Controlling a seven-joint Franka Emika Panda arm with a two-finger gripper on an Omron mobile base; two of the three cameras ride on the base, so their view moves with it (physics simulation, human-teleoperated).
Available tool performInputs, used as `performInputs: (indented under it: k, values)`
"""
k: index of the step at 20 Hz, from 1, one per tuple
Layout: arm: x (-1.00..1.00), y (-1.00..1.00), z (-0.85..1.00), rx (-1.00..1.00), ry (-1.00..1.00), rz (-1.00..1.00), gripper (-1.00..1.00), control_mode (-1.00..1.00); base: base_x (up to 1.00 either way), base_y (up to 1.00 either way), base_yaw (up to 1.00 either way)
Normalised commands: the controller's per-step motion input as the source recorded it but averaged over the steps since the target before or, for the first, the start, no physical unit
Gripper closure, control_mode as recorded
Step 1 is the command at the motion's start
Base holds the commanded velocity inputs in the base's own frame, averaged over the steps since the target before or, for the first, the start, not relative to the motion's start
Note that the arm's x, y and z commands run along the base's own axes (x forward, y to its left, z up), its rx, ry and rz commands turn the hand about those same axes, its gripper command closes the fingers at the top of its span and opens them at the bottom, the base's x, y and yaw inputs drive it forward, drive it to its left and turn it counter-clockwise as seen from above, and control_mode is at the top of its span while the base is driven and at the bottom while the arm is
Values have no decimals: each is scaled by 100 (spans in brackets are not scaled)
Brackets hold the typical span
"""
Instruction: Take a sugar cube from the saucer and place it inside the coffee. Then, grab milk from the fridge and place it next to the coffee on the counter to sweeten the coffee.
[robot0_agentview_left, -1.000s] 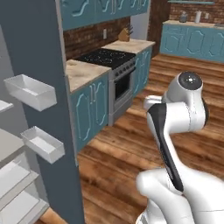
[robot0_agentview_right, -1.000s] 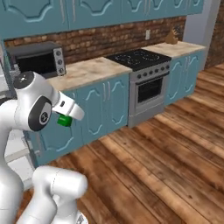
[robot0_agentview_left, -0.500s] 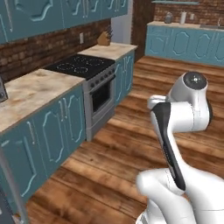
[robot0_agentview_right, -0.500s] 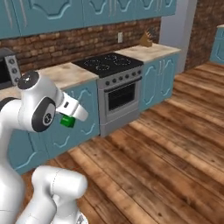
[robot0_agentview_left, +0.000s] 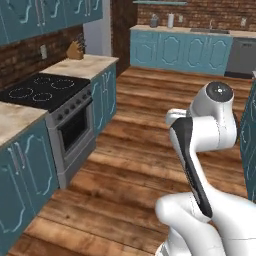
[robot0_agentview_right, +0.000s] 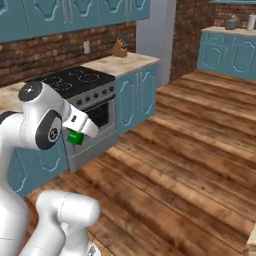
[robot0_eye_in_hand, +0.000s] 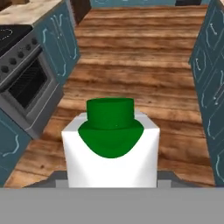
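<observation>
Above the wood floor | milk is held clamped in the gripper | fridge has been left behind as base turned; stove is faced | worktop placement pending.

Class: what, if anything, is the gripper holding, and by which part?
The milk; the hand view shows its body at the gripper, green cap pointing away. The exact contact points are hidden.

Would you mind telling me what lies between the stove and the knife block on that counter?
In the right base view, bare beige counter lies between the stove and the knife block.
</observation>
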Motion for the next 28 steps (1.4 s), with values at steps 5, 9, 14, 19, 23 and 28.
performInputs:
  k: [5,9,14,19,23,28]
  values:
    - [0,0,0,0,0,0,100,100,40,-28,-66]
    - [0,0,0,0,0,0,100,100,86,-4,-52]
    - [0,0,0,0,0,0,100,100,100,0,-28]
    - [0,0,0,0,0,0,100,100,100,0,-19]
    - [0,0,0,0,0,0,100,100,100,-3,-8]
    - [0,0,0,0,0,0,100,100,100,-20,-1]
